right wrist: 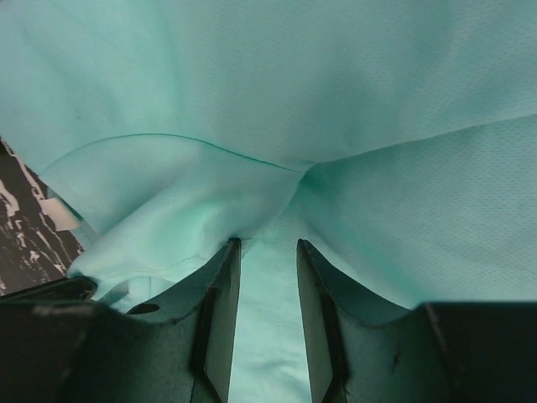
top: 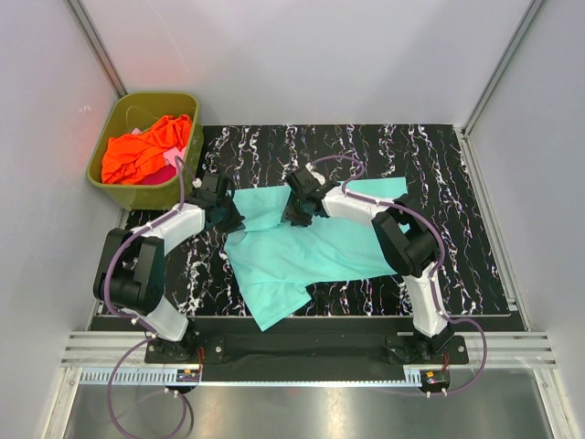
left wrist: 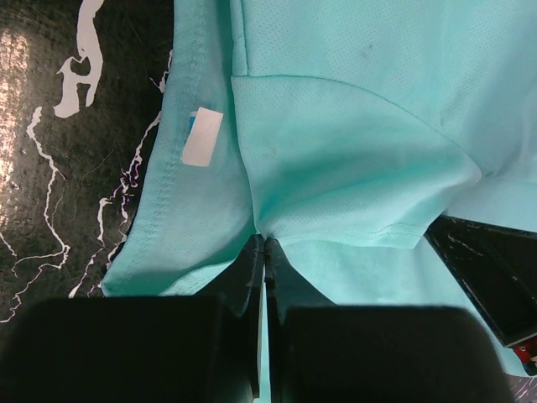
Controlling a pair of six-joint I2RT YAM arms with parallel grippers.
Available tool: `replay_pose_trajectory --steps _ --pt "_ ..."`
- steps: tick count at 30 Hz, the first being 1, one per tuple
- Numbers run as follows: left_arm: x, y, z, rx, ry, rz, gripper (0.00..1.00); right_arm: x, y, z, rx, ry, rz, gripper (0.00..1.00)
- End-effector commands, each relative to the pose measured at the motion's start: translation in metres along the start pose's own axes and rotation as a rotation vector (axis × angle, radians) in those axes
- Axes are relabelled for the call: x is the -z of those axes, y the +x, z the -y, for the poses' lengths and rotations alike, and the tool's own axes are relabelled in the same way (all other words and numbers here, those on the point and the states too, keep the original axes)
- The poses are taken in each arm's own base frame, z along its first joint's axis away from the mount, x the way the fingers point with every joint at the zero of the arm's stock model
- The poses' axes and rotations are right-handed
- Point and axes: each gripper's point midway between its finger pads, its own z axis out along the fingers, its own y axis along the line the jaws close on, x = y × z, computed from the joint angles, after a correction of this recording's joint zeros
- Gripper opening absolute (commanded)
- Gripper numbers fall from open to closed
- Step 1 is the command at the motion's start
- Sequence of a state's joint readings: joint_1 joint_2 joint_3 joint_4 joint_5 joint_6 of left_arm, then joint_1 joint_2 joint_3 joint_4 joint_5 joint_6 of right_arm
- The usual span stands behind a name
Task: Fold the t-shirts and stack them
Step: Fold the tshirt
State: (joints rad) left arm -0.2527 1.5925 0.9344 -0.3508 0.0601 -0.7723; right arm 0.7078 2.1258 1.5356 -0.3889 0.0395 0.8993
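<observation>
The teal t-shirt (top: 302, 251) lies mostly spread out on the black marbled mat (top: 448, 183). My left gripper (top: 227, 216) is at its upper left edge; in the left wrist view the gripper (left wrist: 265, 243) is shut on a pinch of the teal t-shirt (left wrist: 352, 151), beside a white label (left wrist: 202, 137). My right gripper (top: 294, 212) is on the shirt's upper middle; in the right wrist view the gripper (right wrist: 267, 245) is open, pressed into the teal t-shirt (right wrist: 268, 84), with cloth lying between the fingers. The orange t-shirt (top: 146, 146) and a bit of the pink t-shirt (top: 163, 174) sit in the tub.
The olive-green tub (top: 137, 190) stands at the mat's far left corner. Grey walls close in the left, back and right. Bare mat shows to the right of the shirt and along the back.
</observation>
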Motion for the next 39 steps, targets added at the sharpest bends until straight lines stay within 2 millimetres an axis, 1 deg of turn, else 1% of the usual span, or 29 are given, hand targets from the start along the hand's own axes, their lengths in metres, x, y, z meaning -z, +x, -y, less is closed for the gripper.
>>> replay_pose_trajectory --steps 1,4,5,6,8,9,11,13,14,16,20,28,33,39 --pt "0.003 -0.011 0.014 0.002 0.044 0.019 0.00 0.003 -0.012 -0.022 -0.039 -0.082 0.041 0.40" --pt "0.003 -0.011 0.015 0.002 0.044 0.017 0.00 0.001 -0.010 -0.021 -0.054 -0.081 0.039 0.39" --pt "0.003 -0.012 0.015 0.003 0.044 0.020 0.00 0.001 -0.010 -0.019 -0.059 -0.074 0.041 0.38" --pt "0.003 -0.012 0.014 0.003 0.042 0.020 0.00 0.004 -0.011 -0.020 -0.067 -0.077 0.045 0.35" --pt "0.003 -0.013 0.014 0.003 0.041 0.024 0.00 0.005 -0.011 -0.018 -0.081 -0.075 0.054 0.34" --pt "0.003 -0.013 0.015 0.003 0.042 0.023 0.00 0.007 -0.013 -0.020 -0.081 -0.084 0.060 0.34" --pt "0.002 -0.012 0.016 0.004 0.045 0.020 0.00 0.006 -0.015 -0.024 -0.084 -0.101 0.064 0.38" --pt "0.002 -0.012 0.016 0.006 0.046 0.019 0.00 0.001 -0.013 -0.025 -0.080 -0.102 0.058 0.39" --pt "0.003 -0.013 0.016 0.007 0.048 0.021 0.00 0.002 -0.014 -0.028 -0.078 -0.113 0.057 0.39" --pt "0.002 -0.012 0.016 0.006 0.047 0.020 0.00 -0.002 -0.013 -0.028 -0.082 -0.117 0.051 0.38" --pt "0.002 -0.011 0.015 0.009 0.046 0.019 0.00 -0.002 -0.016 -0.032 -0.092 -0.132 0.064 0.39" --pt "0.002 -0.013 0.017 0.011 0.051 0.020 0.00 -0.003 -0.021 -0.033 -0.098 -0.125 0.093 0.39" --pt "0.002 -0.011 0.017 0.015 0.054 0.017 0.00 -0.005 -0.025 -0.031 -0.125 -0.115 0.113 0.36" --pt "0.002 -0.009 0.018 0.017 0.059 0.012 0.00 -0.008 -0.031 -0.028 -0.169 -0.097 0.148 0.25"
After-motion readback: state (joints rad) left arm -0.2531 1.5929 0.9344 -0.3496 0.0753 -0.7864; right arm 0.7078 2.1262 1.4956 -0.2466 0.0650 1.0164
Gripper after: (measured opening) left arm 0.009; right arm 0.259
